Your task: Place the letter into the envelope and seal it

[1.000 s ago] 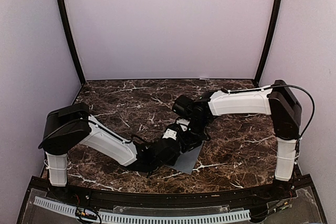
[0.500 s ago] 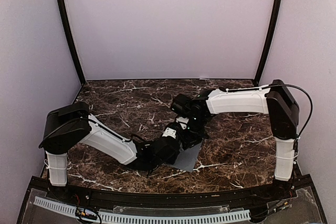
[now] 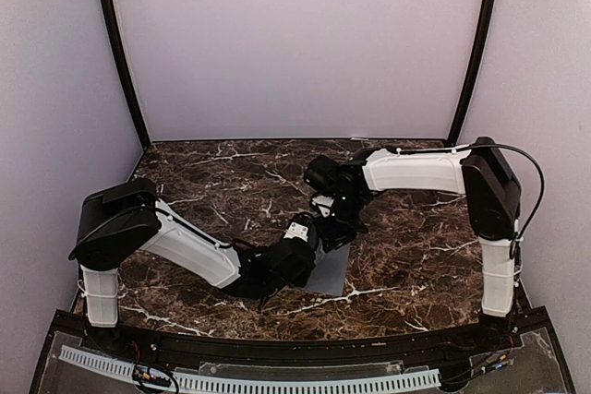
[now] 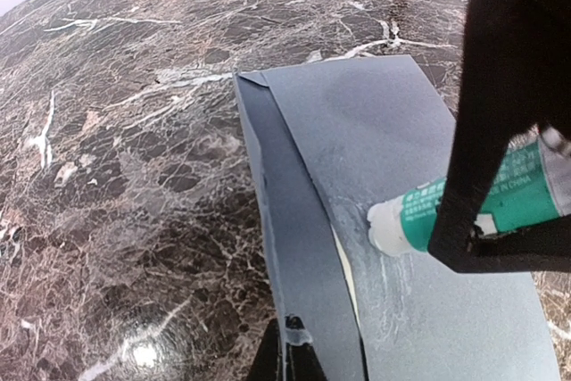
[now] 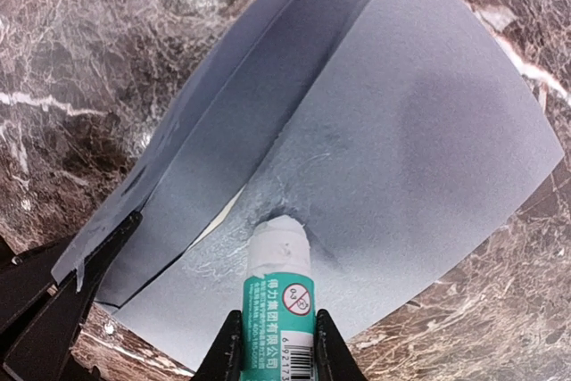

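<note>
The letter [image 4: 346, 269] is nearly all hidden. Only a thin pale sliver of it shows under the lifted flap [image 4: 294, 220], inside the envelope [image 5: 401, 131]. In the top view both wrists crowd over the envelope, so only its near right corner shows there, and neither pincer can be made out. The right wrist camera cuts off the lower end of the glue stick [image 5: 278, 283], and its small print is too fine to read.

The left arm [image 3: 185, 246] reaches low across the marble table [image 3: 212, 182] from the near left, elbow raised well above the surface. The left gripper [image 4: 287, 359] is pinched closed on the free edge of the flap and holds it up off the envelope's body. The right arm [image 3: 416, 173] reaches in from the right side with its wrist bent down. The right gripper [image 5: 275, 341] is clamped around the green-and-white glue stick. The stick's white tip presses on the envelope's grey face just beside the flap's fold, where shiny glue streaks [image 4: 384, 283] lie.

The envelope lies flat on the near middle of the table, with one short edge towards the front. Marble shows beyond its far edge and on both sides. The two grippers are close together over it.
</note>
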You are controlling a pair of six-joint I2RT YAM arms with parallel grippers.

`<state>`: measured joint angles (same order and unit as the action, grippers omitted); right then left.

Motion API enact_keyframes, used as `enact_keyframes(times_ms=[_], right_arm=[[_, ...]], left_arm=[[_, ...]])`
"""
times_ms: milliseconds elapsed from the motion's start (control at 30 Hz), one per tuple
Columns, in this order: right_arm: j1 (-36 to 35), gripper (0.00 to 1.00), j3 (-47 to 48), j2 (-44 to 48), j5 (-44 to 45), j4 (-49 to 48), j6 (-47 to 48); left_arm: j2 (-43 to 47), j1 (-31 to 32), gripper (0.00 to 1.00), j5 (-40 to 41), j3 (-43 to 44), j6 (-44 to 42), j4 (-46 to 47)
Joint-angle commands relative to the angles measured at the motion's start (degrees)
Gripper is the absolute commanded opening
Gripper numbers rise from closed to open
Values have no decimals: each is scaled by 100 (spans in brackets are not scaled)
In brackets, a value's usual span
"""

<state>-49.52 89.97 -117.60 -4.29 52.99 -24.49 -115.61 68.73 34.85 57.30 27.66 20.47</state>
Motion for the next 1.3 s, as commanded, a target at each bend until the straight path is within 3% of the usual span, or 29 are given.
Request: enact_keyframes(times_ms=[0,633,1267], right_arm=[[176,0,6,-441,271,-359,7],[465,0,230,-637,-752,-1072,-83],[548,0,138,-520,885,-926,-390]], left_arm=[[-7,88,0,-100,80,-164,-157],[-5,88,0,-162,71,-173,-114],[12,88,0,6,88,-114,-256]])
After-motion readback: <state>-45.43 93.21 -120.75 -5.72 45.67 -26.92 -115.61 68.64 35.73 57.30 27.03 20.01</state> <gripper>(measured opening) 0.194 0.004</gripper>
